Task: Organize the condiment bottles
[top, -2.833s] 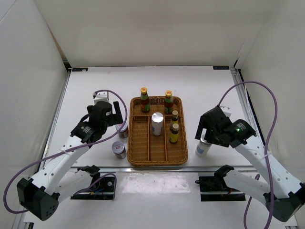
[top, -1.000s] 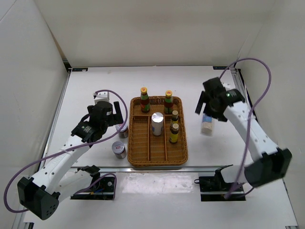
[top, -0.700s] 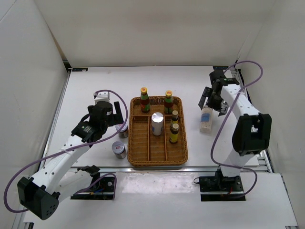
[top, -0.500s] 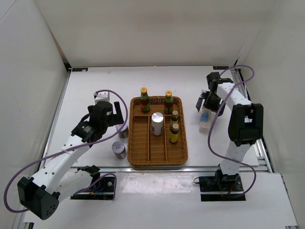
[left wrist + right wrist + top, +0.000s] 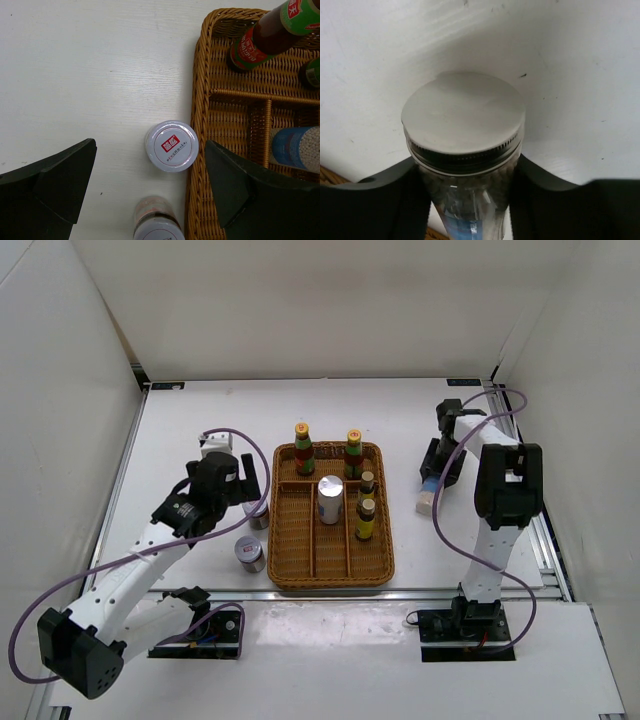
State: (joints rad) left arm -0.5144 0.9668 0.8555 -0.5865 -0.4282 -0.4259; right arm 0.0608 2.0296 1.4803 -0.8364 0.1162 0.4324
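Two tall yellow-capped sauce bottles [image 5: 303,448] [image 5: 353,452], two small dark bottles [image 5: 367,483] [image 5: 366,518] and one silver-lidded jar [image 5: 330,500] stand in the wicker tray [image 5: 290,560]. Two more jars [image 5: 258,514] [image 5: 249,553] stand on the table left of it. My left gripper [image 5: 247,492] hangs open over the farther jar [image 5: 171,146], whose lid shows between the fingers. Right of the tray, my right gripper [image 5: 438,468] is shut on a tilted silver-lidded jar [image 5: 428,498]. Its fingers press both sides just under the lid [image 5: 464,117].
The tray's woven rim [image 5: 199,125] runs right beside the jar under my left gripper, and the other loose jar [image 5: 156,227] stands just nearer. White walls enclose the table, and metal rails [image 5: 520,455] run along its sides.
The right arm has folded back toward the far right with its jar, and the jar now leans farther back on the table. The left arm has not moved.
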